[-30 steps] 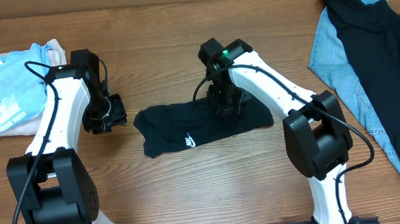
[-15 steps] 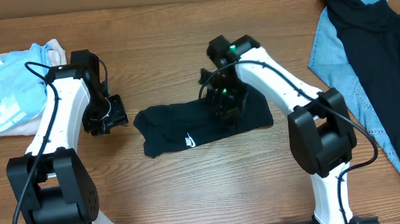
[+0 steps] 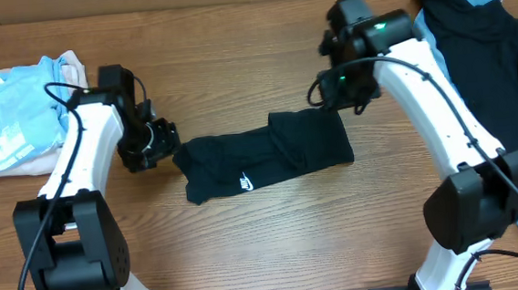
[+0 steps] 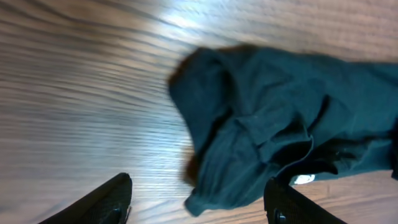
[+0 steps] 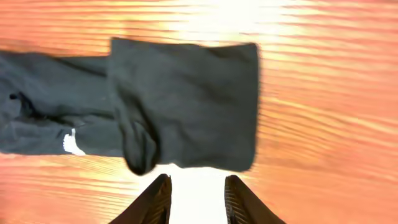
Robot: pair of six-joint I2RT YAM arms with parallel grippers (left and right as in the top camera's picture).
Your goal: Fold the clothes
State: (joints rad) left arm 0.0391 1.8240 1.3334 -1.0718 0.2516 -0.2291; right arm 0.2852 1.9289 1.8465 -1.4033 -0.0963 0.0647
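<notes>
- My left gripper [image 4: 198, 182] is hovering just beside the left end of the black T-shirt [image 3: 260, 159], fingers spread and gripping nothing.
- The T-shirt is lying mid-table [image 3: 248, 246] as a long band, with the white logo [image 3: 245, 182] facing up and the left end bunching.
- Its right end is sitting doubled over as a square flap.
- My right gripper [image 5: 197, 183] is hanging above that end, fingers parted and empty.
- I'm judging it roughly halfway: the left end is waiting to be folded in.

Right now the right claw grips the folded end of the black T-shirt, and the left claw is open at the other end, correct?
Not quite. The right claw is open and empty, off the black T-shirt, as the right wrist view shows. The left claw is open at the other end.
</notes>
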